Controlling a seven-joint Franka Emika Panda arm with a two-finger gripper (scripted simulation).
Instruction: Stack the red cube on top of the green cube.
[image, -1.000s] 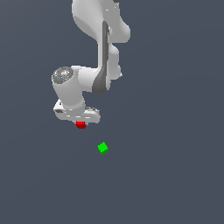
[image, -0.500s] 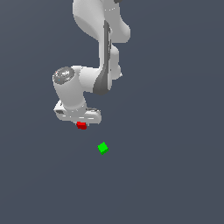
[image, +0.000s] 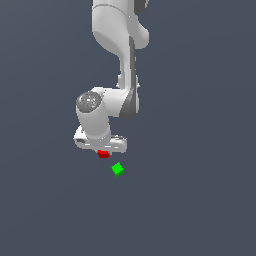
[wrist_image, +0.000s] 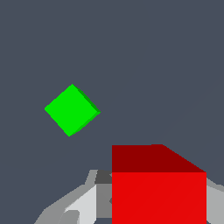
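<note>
The red cube (image: 103, 154) sits between the fingers of my white gripper (image: 102, 150), which is shut on it. In the wrist view the red cube (wrist_image: 157, 188) fills the space between the grey fingers (wrist_image: 81, 203). The green cube (image: 117, 169) lies alone on the dark grey floor, a short way to the exterior view's right of the red cube and lower in that view. It shows in the wrist view (wrist_image: 71, 109) as a tilted square, apart from the red cube. The red cube's underside is hidden.
The white arm (image: 125, 55) rises from the gripper to the top of the exterior view. The plain dark grey floor (image: 200, 200) lies all around, with nothing else on it.
The gripper with the red cube has moved toward the exterior view's right and lower in the view, closer to the green cube. The green cube has not moved.
</note>
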